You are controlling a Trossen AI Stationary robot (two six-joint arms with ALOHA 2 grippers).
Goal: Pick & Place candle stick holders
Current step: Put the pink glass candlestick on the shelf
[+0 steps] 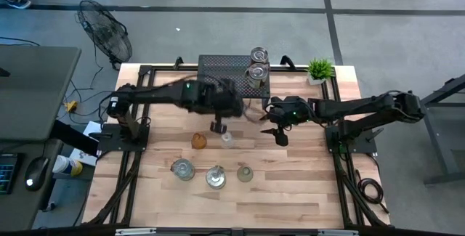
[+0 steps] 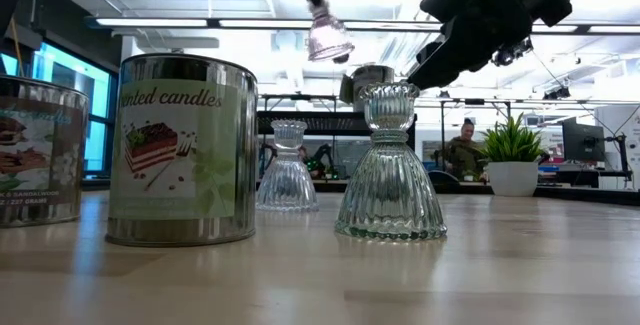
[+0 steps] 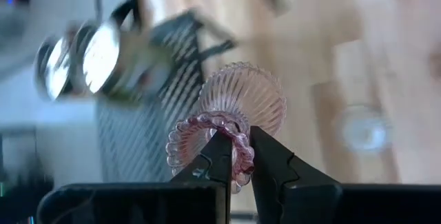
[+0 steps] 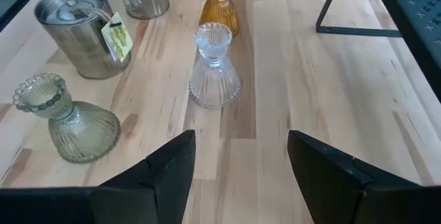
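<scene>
Left wrist view: left gripper (image 3: 234,156) pinches the pink holder's (image 3: 231,117) rim; right gripper (image 4: 241,176) part open, holding nothing.

Wooden table (image 1: 290,185) with glass holders (image 1: 214,176), tins (image 1: 258,69), black rack (image 1: 225,67), plant (image 1: 319,69).
</scene>
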